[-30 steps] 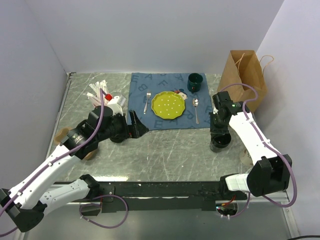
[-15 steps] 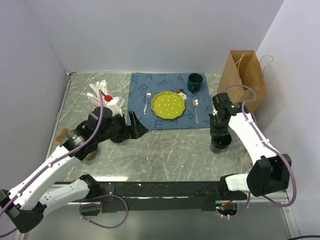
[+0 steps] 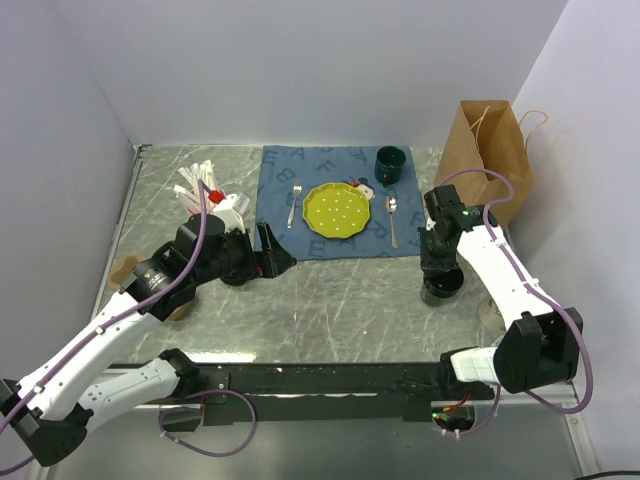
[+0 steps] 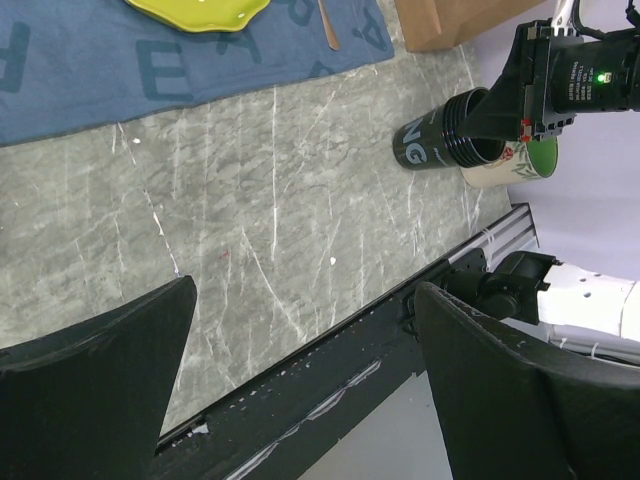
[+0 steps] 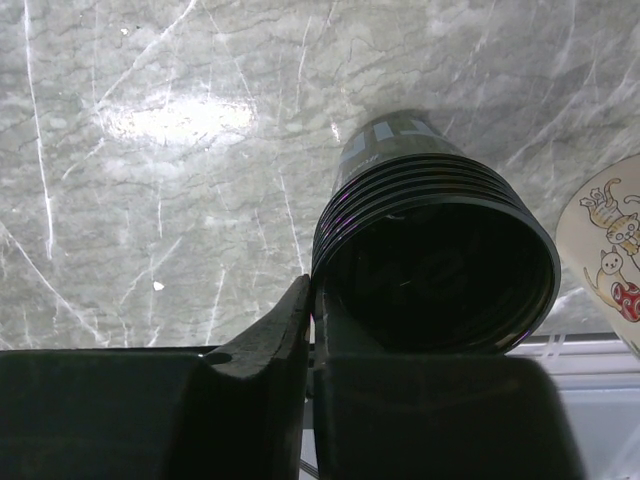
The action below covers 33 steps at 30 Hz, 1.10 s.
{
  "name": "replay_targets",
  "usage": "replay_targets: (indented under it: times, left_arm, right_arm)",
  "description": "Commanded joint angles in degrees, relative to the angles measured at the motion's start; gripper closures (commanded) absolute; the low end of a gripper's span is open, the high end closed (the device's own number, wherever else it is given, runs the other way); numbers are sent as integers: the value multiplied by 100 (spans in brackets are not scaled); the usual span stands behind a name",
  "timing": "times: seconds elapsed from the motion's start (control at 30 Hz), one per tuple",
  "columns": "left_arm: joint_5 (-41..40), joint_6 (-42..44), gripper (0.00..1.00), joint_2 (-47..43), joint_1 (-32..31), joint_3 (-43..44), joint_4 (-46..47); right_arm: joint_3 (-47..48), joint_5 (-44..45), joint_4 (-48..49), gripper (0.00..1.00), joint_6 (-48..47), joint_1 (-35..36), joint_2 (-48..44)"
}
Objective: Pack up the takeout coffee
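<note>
The takeout coffee cup [image 3: 441, 287] is a black disposable cup standing on the marble at the right. Its top is open, several ribbed rims show as if cups are nested, and no lid is visible. It also shows in the right wrist view [image 5: 440, 270] and the left wrist view [image 4: 435, 132]. My right gripper [image 5: 312, 300] is shut on the cup's rim, one finger inside and one outside, reaching down from above [image 3: 438, 272]. My left gripper [image 3: 275, 252] is open and empty raised over the table's left middle, its fingers wide apart [image 4: 310, 380].
A brown paper bag [image 3: 490, 155] stands at the back right. A blue placemat [image 3: 280, 175] holds a green plate [image 3: 338, 210], fork, spoon and dark green mug [image 3: 390, 163]. A pink cup of straws [image 3: 205, 195] is at left. A printed cup [image 5: 610, 250] stands beside the black cup.
</note>
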Motion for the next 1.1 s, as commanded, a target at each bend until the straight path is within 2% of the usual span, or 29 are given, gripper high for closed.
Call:
replay_targets:
  times: [0.0,0.07,0.17,0.23,0.27,0.3,0.33,0.37,1.07]
  left_arm:
    - [-79,-21,3,-84,0,-8,179]
    - [-70,-12,3,-75,0,-26,196]
    - [-35,-12,3,-66,0,-52,214]
    - [-26,-12,3,-57,0,-61,232]
    - [-18,-12,3,-57,0,-69,240]
    - [-18,-12,3,-49,0,-70,240]
    - [-26,-12,3,-49,0,-70,240]
    - [-26,-3,3,-40,0,-70,240]
    - [-105,129,3,-14,0,-61,223]
  right_arm:
    - [261,145,8,91,1,-50,-95]
    - [287,110,-9,100,-16,-50,-104]
    - [322,66,-27,99,-7,-50,-113]
    - [349,74,-71,91,-7,-41,-87]
    - [332,75,-71,91,-16,-50,-78]
    - [323,75,-54,92,-25,-50,-95]
    - [314,57,-27,98,-25,-42,-113]
    - [314,14,-10,100,-42,-50,-148]
    - [1130,654,-914,100,159,-50,98]
